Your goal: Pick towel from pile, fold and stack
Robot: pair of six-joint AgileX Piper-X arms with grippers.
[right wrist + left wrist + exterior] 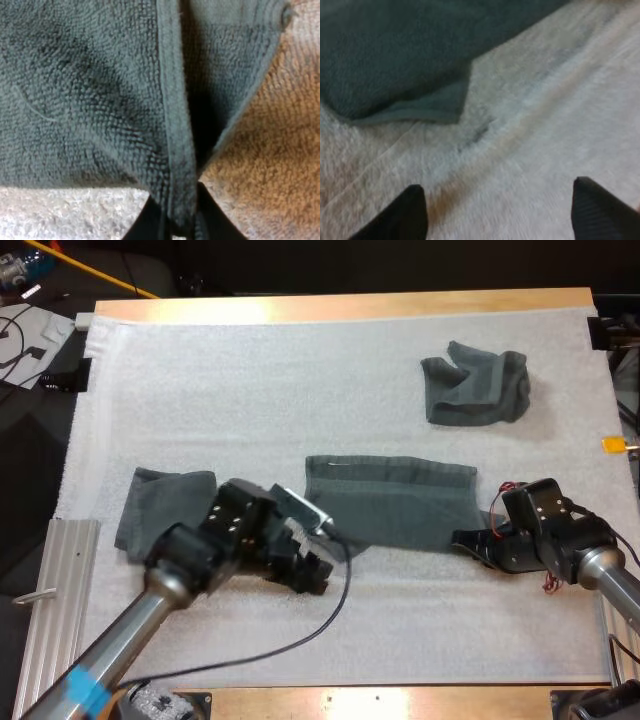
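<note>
Towel folding was under way, I judged: past a folded towel at left, left fingers stood spread near a corner of the flat towel on the mat; right fingers pinched its right hem. Next, left must grip that corner.

Three dark grey-green towels lay on white mat. Centre: middle towel spread flat as wide rectangle, near right corner pinched in right hand. Far right: crumpled towel sat bunched, well apart. Left: folded towel lay smooth, partly hidden.
</note>
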